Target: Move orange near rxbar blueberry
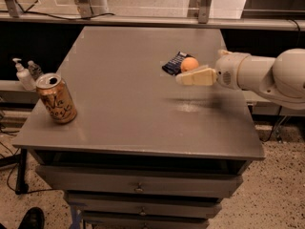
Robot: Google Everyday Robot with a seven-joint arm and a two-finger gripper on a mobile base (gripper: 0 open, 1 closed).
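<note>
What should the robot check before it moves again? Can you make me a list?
1. Orange close to the rxbar blueberry: ok, it sits right at the bar's right end.
2. Where the tool is: ok, over the right side of the table, just in front of the orange.
3. Tool has let go of the orange: ok, it is wide open.
4. Orange resting on the table, not lifted: ok, the tool is not holding it.
5. Can out of the way: ok, upright at the far left front corner.
</note>
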